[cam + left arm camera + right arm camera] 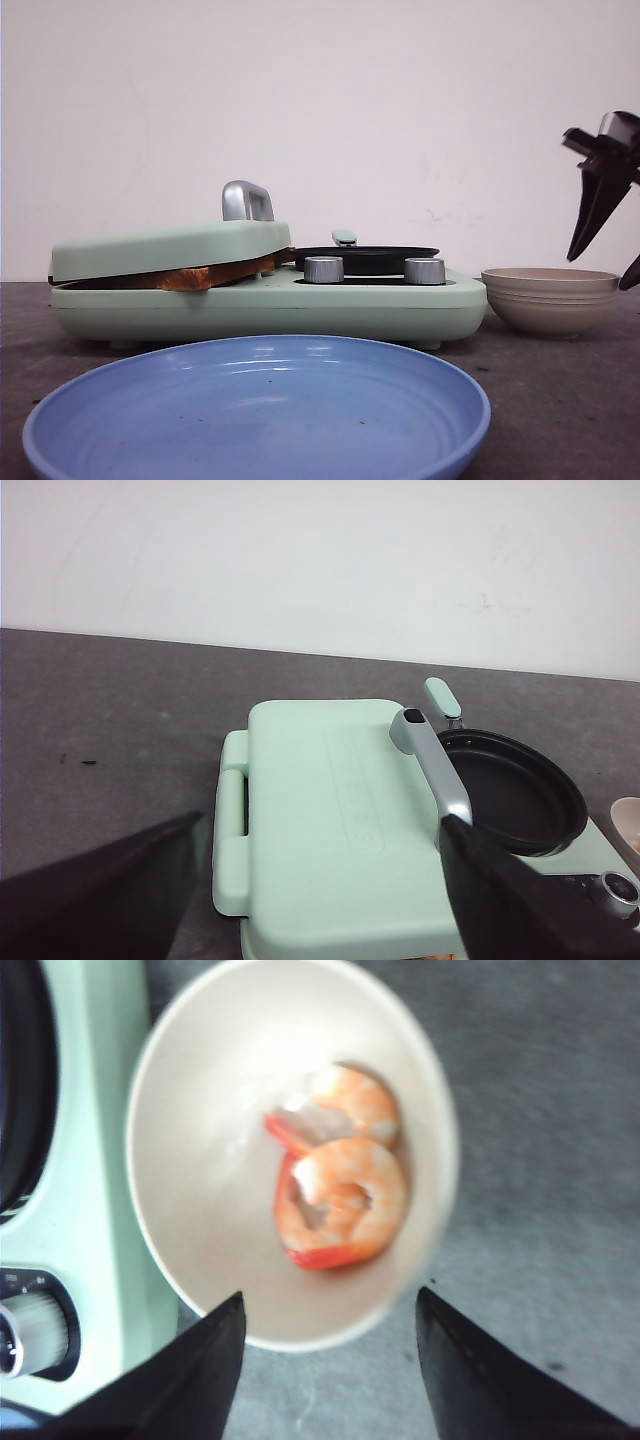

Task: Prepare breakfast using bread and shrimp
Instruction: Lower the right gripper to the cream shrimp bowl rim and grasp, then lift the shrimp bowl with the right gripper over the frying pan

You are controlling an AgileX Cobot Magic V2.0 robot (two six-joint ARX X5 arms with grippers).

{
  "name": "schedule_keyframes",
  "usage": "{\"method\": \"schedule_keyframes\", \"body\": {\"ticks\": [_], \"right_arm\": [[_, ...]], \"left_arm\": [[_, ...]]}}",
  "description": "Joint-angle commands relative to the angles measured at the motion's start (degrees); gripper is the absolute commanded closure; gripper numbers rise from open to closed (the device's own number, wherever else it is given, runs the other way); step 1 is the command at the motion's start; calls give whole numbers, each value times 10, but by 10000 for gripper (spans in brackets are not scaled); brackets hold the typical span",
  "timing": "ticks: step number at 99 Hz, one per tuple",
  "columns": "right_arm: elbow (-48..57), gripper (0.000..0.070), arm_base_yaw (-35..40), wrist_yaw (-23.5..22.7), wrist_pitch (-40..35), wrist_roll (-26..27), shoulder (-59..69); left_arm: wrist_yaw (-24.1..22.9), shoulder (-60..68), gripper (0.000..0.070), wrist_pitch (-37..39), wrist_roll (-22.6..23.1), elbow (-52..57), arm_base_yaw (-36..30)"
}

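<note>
Behind everything stood a plain white wall, and below it a dark grey tabletop (560, 400). From the front, a mint-green breakfast maker with a hinged lid (170, 250) sat mid-table, its lid down on a slice of toasted bread with a golden-brown crust (195, 277) whose edge showed in the gap. A silver handle (246, 201) rose from the lid, and a small black frying pan (365, 260) sat on the appliance's right half behind two silver knobs (324, 269). A wide blue plate (260, 410) lay nearest the camera. A beige ribbed bowl (549, 298) stood just beside the appliance's right end, with the right gripper (610, 250) hanging above it, dark fingers spread.

From the left wrist, the left gripper (320, 900) hovered over the closed lid, its black fingers (100, 900) wide apart with nothing between them, one tip close by the silver handle.

From the right wrist, somewhat blurred, the right gripper's fingers (180, 1380) were parted above the bowl, holding nothing. Two curled pinkish-orange shrimp with red tails (340, 1200) lay together in the bowl's bottom, touching each other.
</note>
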Motion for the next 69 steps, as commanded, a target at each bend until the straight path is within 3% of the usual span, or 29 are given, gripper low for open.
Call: {"method": "schedule_keyframes", "body": {"ticks": [1, 63, 69], "right_arm": [[9, 381, 7, 10, 4, 13, 20], [9, 384, 27, 23, 16, 33, 64], [9, 432, 28, 23, 16, 32, 64]], "left_arm": [[0, 2, 276, 7, 5, 4, -3], [0, 5, 276, 6, 5, 4, -3], [0, 5, 276, 6, 5, 4, -3]]}}
